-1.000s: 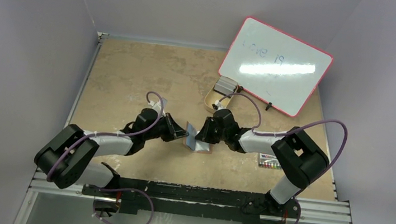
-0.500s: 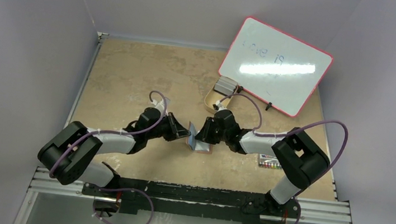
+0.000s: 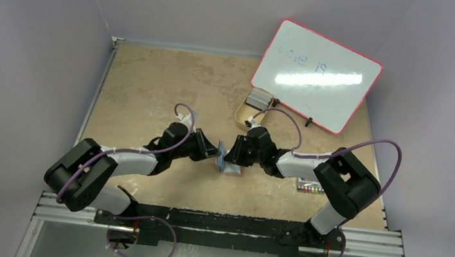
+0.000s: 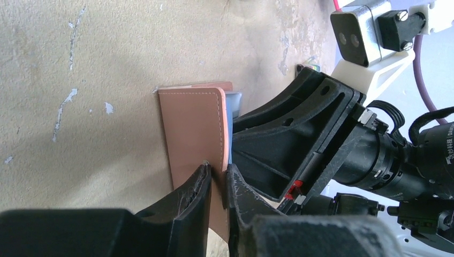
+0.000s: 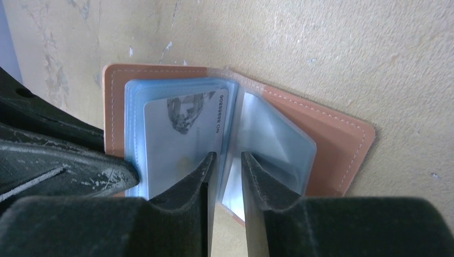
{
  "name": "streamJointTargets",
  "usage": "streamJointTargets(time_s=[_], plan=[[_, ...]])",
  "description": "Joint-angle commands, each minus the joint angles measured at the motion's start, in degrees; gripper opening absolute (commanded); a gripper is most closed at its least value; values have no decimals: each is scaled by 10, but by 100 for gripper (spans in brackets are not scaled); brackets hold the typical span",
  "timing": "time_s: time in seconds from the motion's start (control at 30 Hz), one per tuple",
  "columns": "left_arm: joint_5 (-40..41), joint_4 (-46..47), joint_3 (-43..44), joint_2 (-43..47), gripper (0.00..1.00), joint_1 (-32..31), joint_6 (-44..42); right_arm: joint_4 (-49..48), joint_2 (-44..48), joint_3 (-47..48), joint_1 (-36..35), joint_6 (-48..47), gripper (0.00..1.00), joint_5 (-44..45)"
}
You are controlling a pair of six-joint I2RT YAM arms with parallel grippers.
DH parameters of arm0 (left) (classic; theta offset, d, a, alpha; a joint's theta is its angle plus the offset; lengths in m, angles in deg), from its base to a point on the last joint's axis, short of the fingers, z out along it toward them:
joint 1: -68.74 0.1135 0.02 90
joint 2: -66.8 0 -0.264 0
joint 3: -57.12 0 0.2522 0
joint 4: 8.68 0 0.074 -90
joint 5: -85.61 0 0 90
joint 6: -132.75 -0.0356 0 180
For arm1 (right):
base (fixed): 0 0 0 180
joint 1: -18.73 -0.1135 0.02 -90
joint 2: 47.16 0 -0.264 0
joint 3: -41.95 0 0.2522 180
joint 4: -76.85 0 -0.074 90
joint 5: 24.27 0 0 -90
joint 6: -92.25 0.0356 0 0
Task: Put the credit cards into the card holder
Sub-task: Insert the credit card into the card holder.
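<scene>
There's the card holder [image 5: 342,140], open in the middle of the table [image 3: 146,80], and we see a whitish card [image 5: 182,140] tucked in a blue sleeve. The right gripper [image 5: 227,160] stands slightly apart, astride a clear sleeve [image 5: 273,144]. The left gripper [image 4: 217,170] straddles the leather cover's edge, fingers nearly together; we cannot tell whether it pinches.

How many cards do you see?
1 for sure: a grey card tucked inside the open holder, beside the right tool. More may hide deeper in the holder, and the grey things in the tray are too small to tell.
</scene>
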Motion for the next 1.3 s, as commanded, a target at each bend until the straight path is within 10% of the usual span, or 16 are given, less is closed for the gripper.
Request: streamJointTargets(time_s=[0.0,0.33,0.53,0.97,1.27], plan=[[24,-27,1,-15,13,-5,-30,30,39,-8,-3,3,29,-14],[4,25,-5,-26,18,-6,-6,9,24,-2,-3,-1,32,-9],[-23,82,-12,-23,0,-8,21,14,14,-3,-3,-4,29,-16],[82,-180,22,121,0,-16,-49,39,12,16,-3,-12,22,18],[29,-83,-1,93,12,-17,-13,26,-18,34,-3,-18,21,5]])
